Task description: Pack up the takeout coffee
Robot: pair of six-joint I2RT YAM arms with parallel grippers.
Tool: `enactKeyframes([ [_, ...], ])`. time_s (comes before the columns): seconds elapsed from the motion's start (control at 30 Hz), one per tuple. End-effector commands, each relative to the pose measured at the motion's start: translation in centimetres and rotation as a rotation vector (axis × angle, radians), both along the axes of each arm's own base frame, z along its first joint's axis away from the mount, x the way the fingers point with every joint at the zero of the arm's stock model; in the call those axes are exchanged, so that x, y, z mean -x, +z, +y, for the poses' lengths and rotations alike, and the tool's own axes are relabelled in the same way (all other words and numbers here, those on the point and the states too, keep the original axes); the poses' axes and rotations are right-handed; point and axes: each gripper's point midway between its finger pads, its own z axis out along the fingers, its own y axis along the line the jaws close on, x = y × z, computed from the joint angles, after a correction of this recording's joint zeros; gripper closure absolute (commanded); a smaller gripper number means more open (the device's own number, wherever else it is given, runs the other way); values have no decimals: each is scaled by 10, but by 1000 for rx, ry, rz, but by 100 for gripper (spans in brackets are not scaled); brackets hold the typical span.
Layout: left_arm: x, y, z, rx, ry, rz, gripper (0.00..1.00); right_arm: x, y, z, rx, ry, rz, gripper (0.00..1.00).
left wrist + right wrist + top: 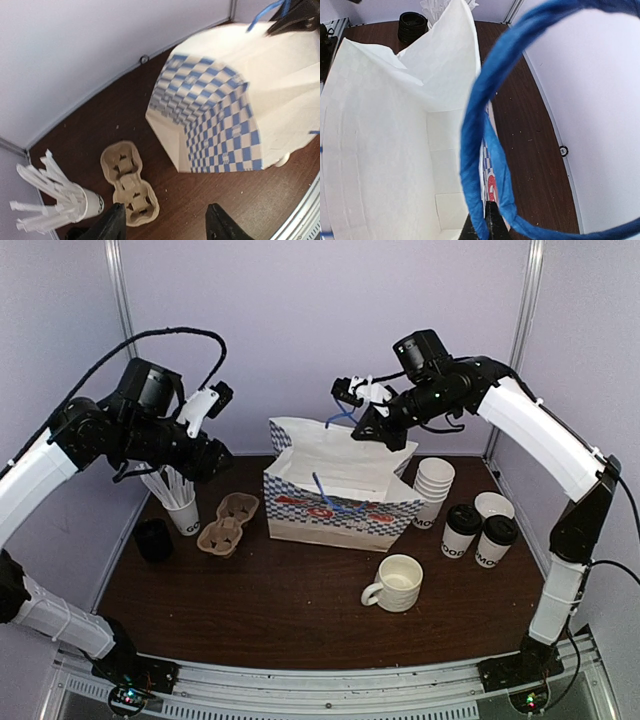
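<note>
Two white paper cups with black lids, one [462, 530] beside the other [496, 539], stand at the right of the table. A white paper bag [340, 485] with blue checks stands open at the back centre. My right gripper [362, 426] is shut on the bag's far blue handle [480, 150] and holds the mouth open; the bag's white inside [395, 150] fills the left half of the right wrist view. My left gripper [222, 462] is open and empty, high above the brown cardboard cup carrier [228, 523], which also shows in the left wrist view [129, 185] next to the bag [225, 115].
A stack of lidless paper cups [433, 490] and one more lidless cup [494, 505] stand by the bag's right side. A white handled mug [396, 583] sits in front. A cup of white stirrers [180, 505] and a black stack of lids [153, 539] stand at the left.
</note>
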Motion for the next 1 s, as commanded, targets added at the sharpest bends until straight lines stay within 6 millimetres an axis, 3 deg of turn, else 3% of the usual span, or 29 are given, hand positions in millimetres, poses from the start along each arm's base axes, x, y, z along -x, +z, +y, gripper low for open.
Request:
enactKeyframes([
  [0.0,-11,-69,23,-79,232,170,44,-2,23,-10,-17,-37,-104,100],
  [0.13,-22,-110,13,-103,269,251,49,-8,23,-15,-8,-74,-136,100],
  [0.27,-40,-143,14,-154,318,312,50,-6,22,-15,-12,-71,-126,100],
  [0.77,-79,-225,47,-222,474,445,43,6,22,-18,-31,-60,-105,100],
  [0.97,-100,-245,56,-224,497,470,42,11,22,-19,-33,-54,-103,100],
])
